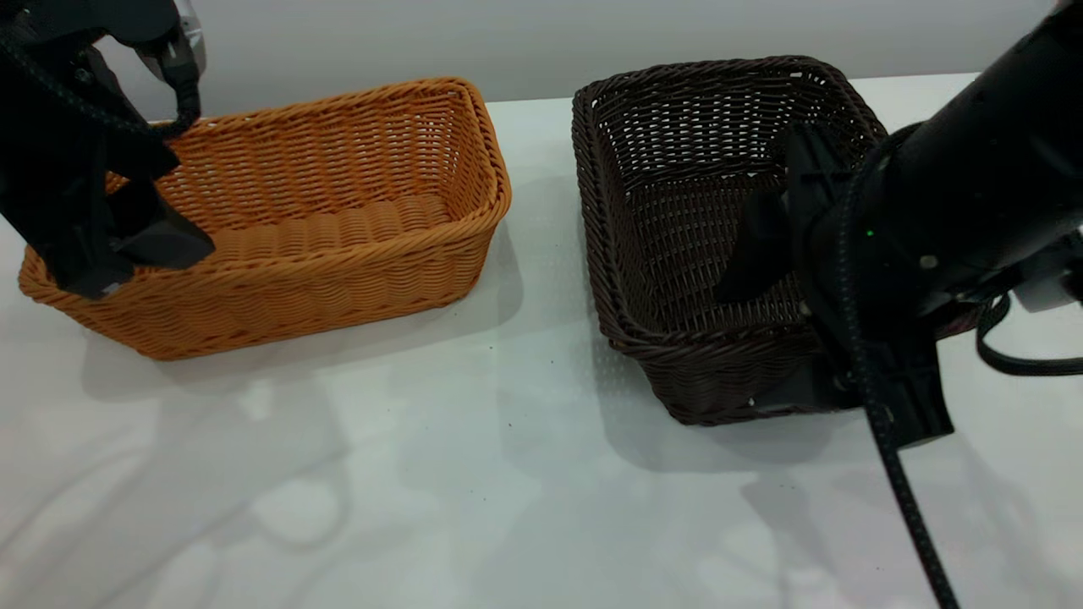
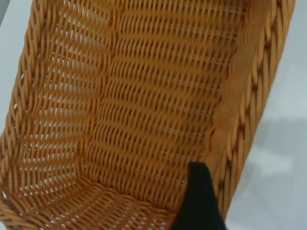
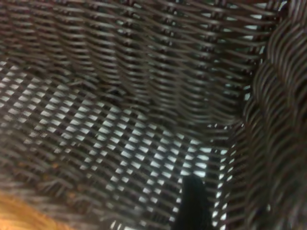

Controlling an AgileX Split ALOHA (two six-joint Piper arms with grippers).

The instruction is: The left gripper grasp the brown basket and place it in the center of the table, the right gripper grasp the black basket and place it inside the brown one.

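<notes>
In the exterior view the brown basket (image 1: pixel 338 220) sits at the upper left of the frame, and the left gripper (image 1: pixel 127 245) hangs over its left end, one black finger reaching down inside the near-left corner. In the left wrist view that finger (image 2: pixel 199 201) shows at the lower edge, just inside the braided rim, with the orange weave filling most of the picture. Only one finger can be seen there, but the pincer is open, not clenched on the rim.

The black basket (image 1: pixel 702 211) stands at the upper right of the frame, close beside the brown one but apart from it, a strip of tabletop between them. The right gripper (image 1: pixel 774 321) straddles its near-right wall: one finger lies inside the basket, while another black part sits outside against the near wall (the arm's bulk covers the rim between them). The pincer is open, not clamped on the wall. In the right wrist view a dark fingertip (image 3: pixel 192 203) pokes up at the lower edge against the blurred dark weave (image 3: pixel 144 96).

The table (image 1: pixel 474 474) is smooth, pale and faintly glossy, carrying soft shadows of the baskets and arms. A plain light wall (image 1: pixel 525 38) runs behind it along the top of the frame.
</notes>
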